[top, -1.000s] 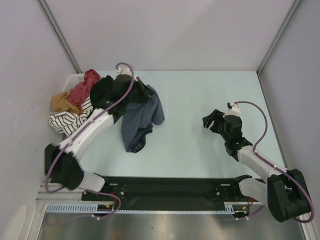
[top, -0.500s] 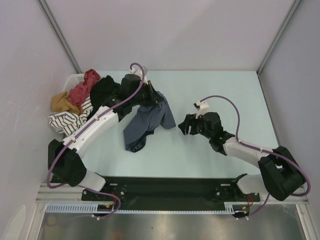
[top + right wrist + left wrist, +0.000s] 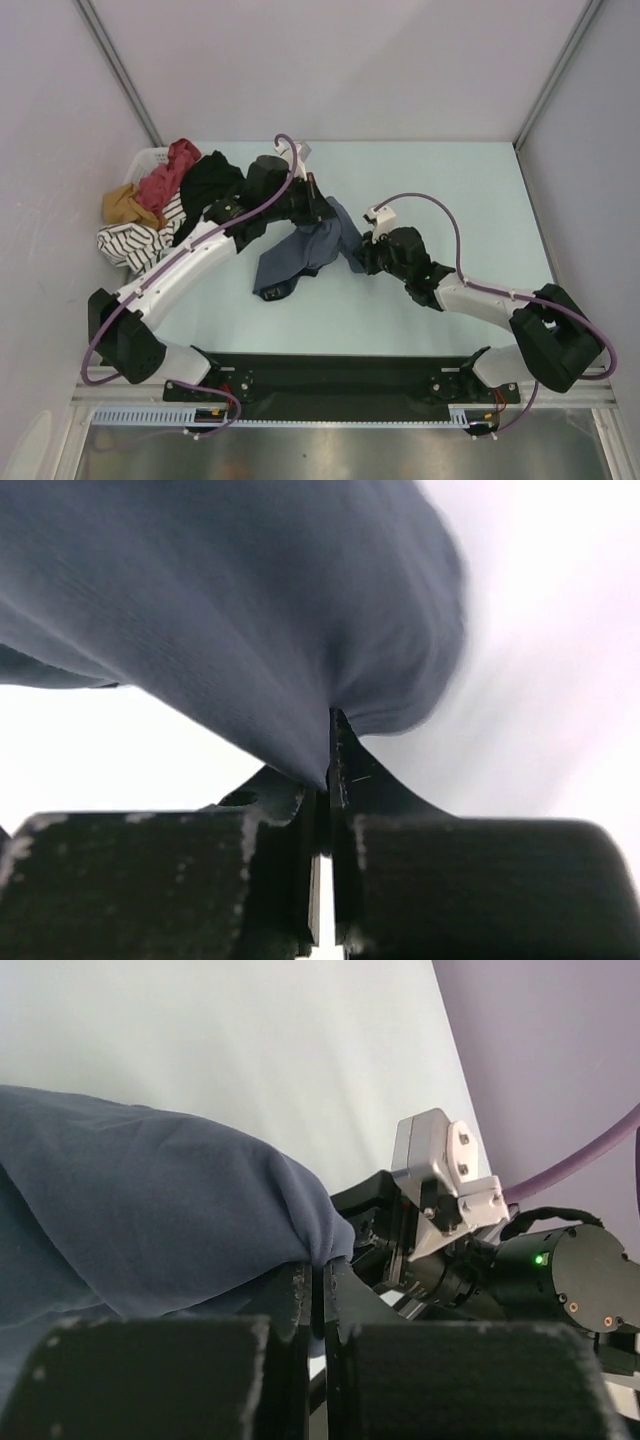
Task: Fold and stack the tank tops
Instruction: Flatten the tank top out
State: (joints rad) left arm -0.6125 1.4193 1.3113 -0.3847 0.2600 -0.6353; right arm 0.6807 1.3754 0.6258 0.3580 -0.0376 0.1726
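Blue-grey tank top [image 3: 295,258]: I see it bunched near the middle of the worktop [image 3: 450,180], partly lifted and held at two spots on its upper end.
Long axis: it runs on a slant, the raised end toward the far right and the loose end trailing toward the near left edge, where it lies crumpled on the surface.
Trim: a darker band shows at the low, near-left end.
Left gripper [image 3: 314,200]: fingers pressed together on a fold of the blue-grey cloth at its far end; my left wrist view shows the fabric [image 3: 150,1190] pinched at the tips [image 3: 320,1280].
Right gripper [image 3: 361,257]: closed tight on the right-hand edge of the same top; my right wrist view shows the cloth [image 3: 250,600] drawn into a peak between the tips [image 3: 330,770].
Gap between grippers: near one another, not touching.
Red tank top [image 3: 170,170]: heaped in the white basket [image 3: 148,157] at the far left corner.
Basket neighbours: a black garment [image 3: 205,182], a mustard one [image 3: 124,205] and a striped one [image 3: 135,242].
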